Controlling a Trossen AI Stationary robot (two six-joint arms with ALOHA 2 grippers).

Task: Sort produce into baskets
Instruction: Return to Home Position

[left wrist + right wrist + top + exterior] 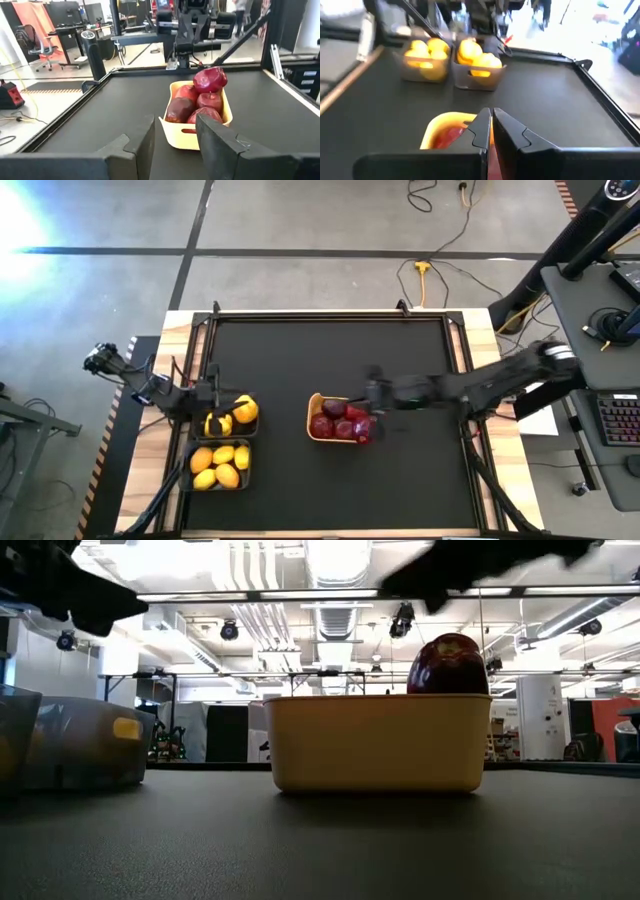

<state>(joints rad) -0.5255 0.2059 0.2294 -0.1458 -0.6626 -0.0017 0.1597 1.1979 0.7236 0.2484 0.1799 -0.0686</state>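
Observation:
A yellow-tan tray (312, 415) at the table's middle holds several dark red fruits (345, 423). One red fruit (210, 80) lies on top of the others and rises above the rim in the low view (448, 665). Two see-through bins stand at the left. The far bin (235, 415) holds yellow peppers and the near bin (220, 465) holds lemons. My right gripper (490, 122) is shut and empty, above the tray's far edge (372, 395). My left gripper (175, 135) is open and empty, above the far bin's left end (212, 395).
The black mat (330, 350) has bare room beyond the tray and on its near right. A raised frame (330, 313) runs round the mat. Both bins show in the right wrist view (450, 62) and at the low view's left (80, 740).

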